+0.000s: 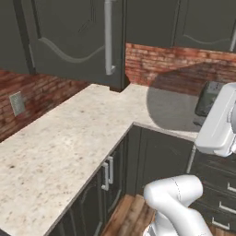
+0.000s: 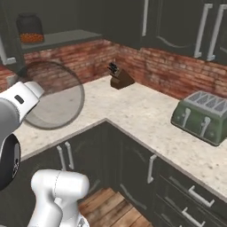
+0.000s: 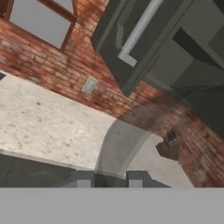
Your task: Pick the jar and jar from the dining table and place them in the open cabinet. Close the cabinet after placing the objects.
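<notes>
Up on the cabinet shelf, small jar, well above the tool holding a large, see-through round thing.

The worktop wraps round an inside corner, with the brick wall behind it on both runs. On it, a knife block stands back against the wall near the corner, and a toaster sits well apart to its right. Above the left run, a jar stands on the shelf inside the open cabinet. An outlet sits on the wall left of the cabinet door.
</notes>
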You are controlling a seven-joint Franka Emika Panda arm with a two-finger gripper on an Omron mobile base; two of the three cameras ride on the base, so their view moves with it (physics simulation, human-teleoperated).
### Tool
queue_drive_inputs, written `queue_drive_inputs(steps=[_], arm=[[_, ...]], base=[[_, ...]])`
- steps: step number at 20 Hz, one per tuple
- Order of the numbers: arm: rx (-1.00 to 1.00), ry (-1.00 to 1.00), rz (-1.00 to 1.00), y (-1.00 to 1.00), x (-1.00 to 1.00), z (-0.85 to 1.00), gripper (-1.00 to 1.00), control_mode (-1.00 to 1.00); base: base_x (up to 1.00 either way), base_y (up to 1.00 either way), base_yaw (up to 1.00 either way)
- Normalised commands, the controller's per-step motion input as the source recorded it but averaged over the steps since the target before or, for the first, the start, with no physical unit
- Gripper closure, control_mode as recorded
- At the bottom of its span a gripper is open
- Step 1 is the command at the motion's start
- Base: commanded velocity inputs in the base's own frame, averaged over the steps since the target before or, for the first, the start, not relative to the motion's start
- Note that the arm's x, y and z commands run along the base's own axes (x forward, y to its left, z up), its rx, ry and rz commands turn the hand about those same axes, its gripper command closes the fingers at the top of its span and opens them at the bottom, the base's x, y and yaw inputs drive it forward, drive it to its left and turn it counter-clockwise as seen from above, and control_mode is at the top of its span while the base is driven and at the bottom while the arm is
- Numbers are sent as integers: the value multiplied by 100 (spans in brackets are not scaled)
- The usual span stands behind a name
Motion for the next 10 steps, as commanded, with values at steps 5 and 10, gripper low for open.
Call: queue_drive_inputs(steps=[5,10], arm=[[0,0,0,0,0,0,100,100],[0,0,0,0,0,0,100,100]], base=[[23,-47,35],[13,-35,32]])
